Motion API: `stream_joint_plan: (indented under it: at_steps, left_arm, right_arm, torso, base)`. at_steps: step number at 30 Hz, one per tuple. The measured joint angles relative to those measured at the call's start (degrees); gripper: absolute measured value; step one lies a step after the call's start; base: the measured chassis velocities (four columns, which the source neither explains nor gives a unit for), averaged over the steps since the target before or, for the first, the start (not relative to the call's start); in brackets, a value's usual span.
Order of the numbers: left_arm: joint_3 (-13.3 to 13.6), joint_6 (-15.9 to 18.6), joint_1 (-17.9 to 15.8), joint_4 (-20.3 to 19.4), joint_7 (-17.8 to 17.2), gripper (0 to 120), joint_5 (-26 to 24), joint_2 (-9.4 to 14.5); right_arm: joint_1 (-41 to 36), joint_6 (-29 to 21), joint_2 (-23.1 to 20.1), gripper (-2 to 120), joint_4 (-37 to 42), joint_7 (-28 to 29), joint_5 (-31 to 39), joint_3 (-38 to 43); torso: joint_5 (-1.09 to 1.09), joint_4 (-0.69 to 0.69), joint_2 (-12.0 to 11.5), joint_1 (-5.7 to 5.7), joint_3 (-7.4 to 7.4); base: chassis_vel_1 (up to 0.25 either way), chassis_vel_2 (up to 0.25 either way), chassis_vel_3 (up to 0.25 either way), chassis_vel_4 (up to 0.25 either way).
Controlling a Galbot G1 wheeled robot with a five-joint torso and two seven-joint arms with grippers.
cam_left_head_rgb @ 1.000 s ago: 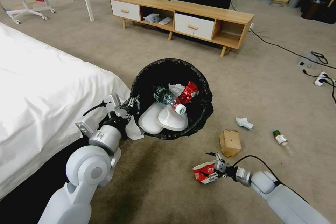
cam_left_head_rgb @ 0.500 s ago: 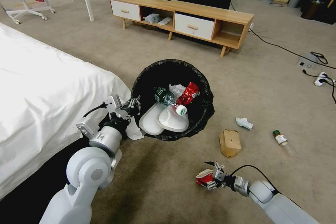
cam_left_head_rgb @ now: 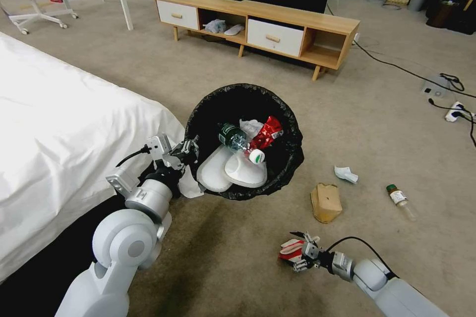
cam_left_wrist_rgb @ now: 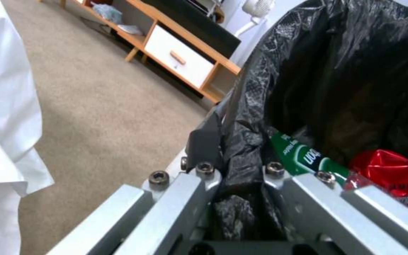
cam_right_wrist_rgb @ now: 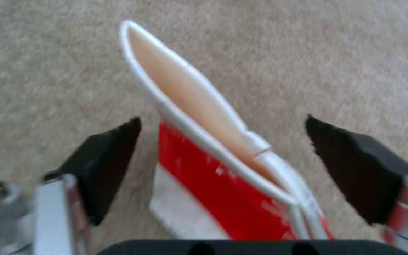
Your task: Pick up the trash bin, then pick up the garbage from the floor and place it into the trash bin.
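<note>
Closest to me is the right claw (cam_left_head_rgb: 299, 252), low over the carpet with its pads spread wide on either side of the flattened red-white paper cup (cam_right_wrist_rgb: 223, 170). In the right wrist view there's clear daylight between both black pads and the cup, so it isn't gripping anything; the cup sits squashed on the floor, rim edge up, which I'd guess is why the pads straddle the thin side.

A bit further out, the left claw (cam_left_head_rgb: 186, 151) is pinched shut on the rim of the trash bin (cam_left_head_rgb: 277, 104), black liner bunched between the fingers. I'm holding the bin up off the floor beside the bed (cam_left_head_rgb: 59, 124), tilted toward me so the mouth is easy to drop stuff into. Inside it are a green-labelled bottle (cam_left_head_rgb: 233, 135), a crumpled red wrapper (cam_left_head_rgb: 267, 131), a tissue and two white slippers (cam_left_head_rgb: 233, 171).

To the right of the bin on the carpet: the brown paper bag (cam_left_head_rgb: 326, 202), a white tissue (cam_left_head_rgb: 345, 174) and another bottle (cam_left_head_rgb: 400, 200), all well apart from either claw.
</note>
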Motion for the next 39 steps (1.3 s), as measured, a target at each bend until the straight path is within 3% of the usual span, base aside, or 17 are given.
stream_joint_plan:
  at_steps: [2,16,21,30,39]
  left_arm:
    - [0.02,0.00,0.01,0.00,0.01,3,0.04,-0.02]
    - [0.04,-0.03,0.55,-0.77,0.01,3,0.22,-0.08]
    - [0.02,-0.02,1.09,-1.02,0.01,3,0.47,-0.12]
    - [-0.02,-0.02,1.37,-1.33,-0.04,3,0.55,-0.11]
    - [0.23,-0.02,0.71,-0.27,-0.25,3,0.05,0.42]
  right_arm:
    - [-0.90,0.04,-0.08,72,-0.02,-0.37,0.06,0.45]
    - [-2.61,0.09,-0.18,26,1.23,-0.69,1.22,1.09]
    - [-2.84,-0.01,-0.17,4,1.98,-0.23,1.77,1.58]
    - [-3.55,-0.03,-0.66,0,3.14,-0.10,2.09,4.05]
    - [-7.92,-0.60,-2.57,0,10.10,0.53,4.41,10.96]
  torso:
    - [0.01,0.01,0.00,0.00,0.00]
    - [-0.01,0.00,0.00,0.00,0.00]
    - [-0.01,0.01,0.00,0.00,0.00]
    - [0.00,0.01,0.00,0.00,0.00]
    - [-0.01,0.01,0.00,0.00,0.00]
  base:
    - [0.000,0.000,0.000,0.000]
    - [0.000,0.000,0.000,0.000]
    - [0.000,0.000,0.000,0.000]
    - [0.000,0.000,0.000,0.000]
    - [0.000,0.000,0.000,0.000]
